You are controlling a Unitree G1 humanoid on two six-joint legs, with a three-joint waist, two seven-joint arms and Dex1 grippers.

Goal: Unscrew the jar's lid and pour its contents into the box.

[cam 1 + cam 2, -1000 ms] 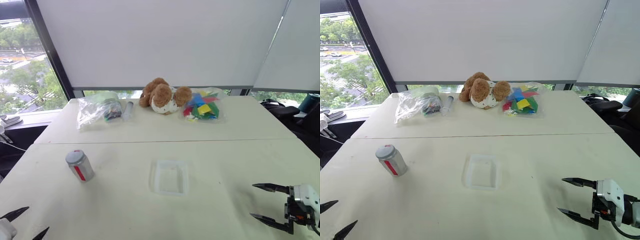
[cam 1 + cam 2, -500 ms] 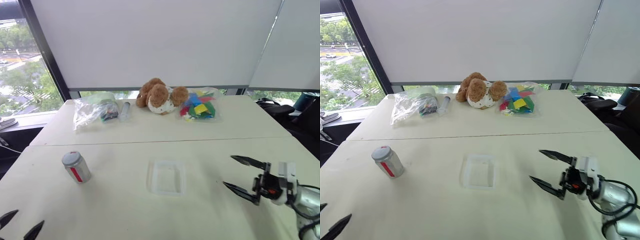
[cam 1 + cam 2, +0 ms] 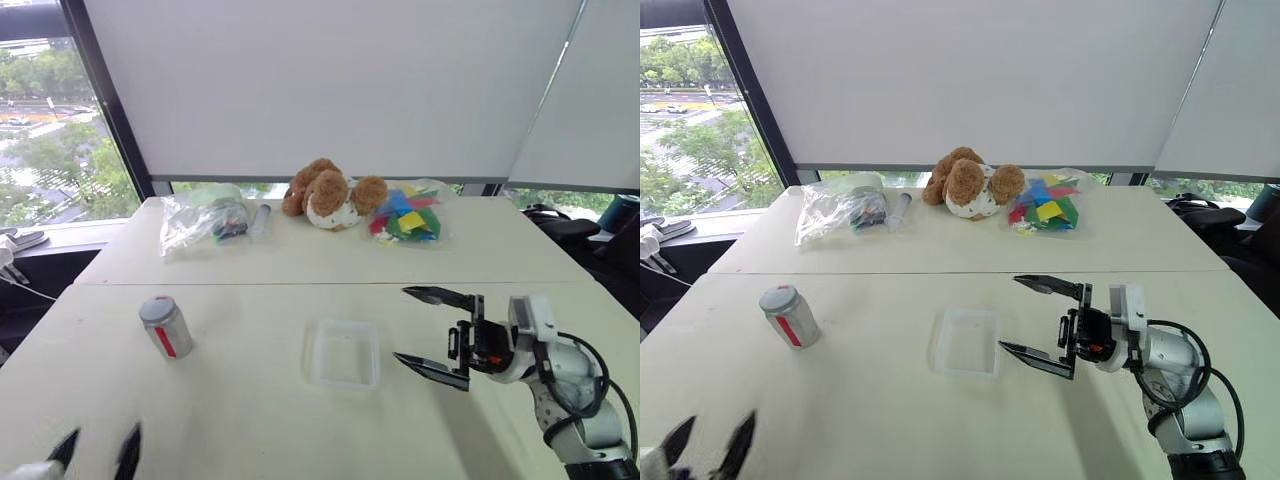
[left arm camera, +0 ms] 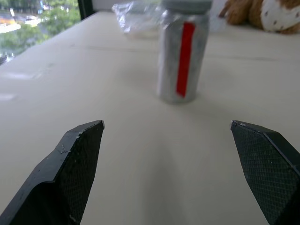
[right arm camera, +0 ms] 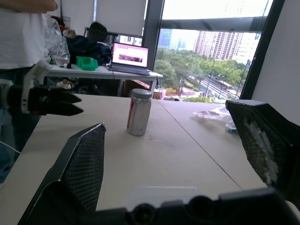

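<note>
Grey and small, the jar [image 3: 166,327] stands straight up on the tabletop [image 3: 250,420], on the robot's left side, with its lid [image 3: 156,309] on top. The left gripper [image 3: 97,452] is low and near, its jaws spread wide and holding nothing, with the jar right ahead of them. The right gripper [image 3: 432,327] hangs beside the box [image 3: 344,352], jaws spread too, pointing across at the jar. The left one is nearer, so it should probably grab first.

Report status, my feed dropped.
Both grippers, left and right, jaws open, empty. Jar upright, lid on, left of box. Nothing in the way.
</note>
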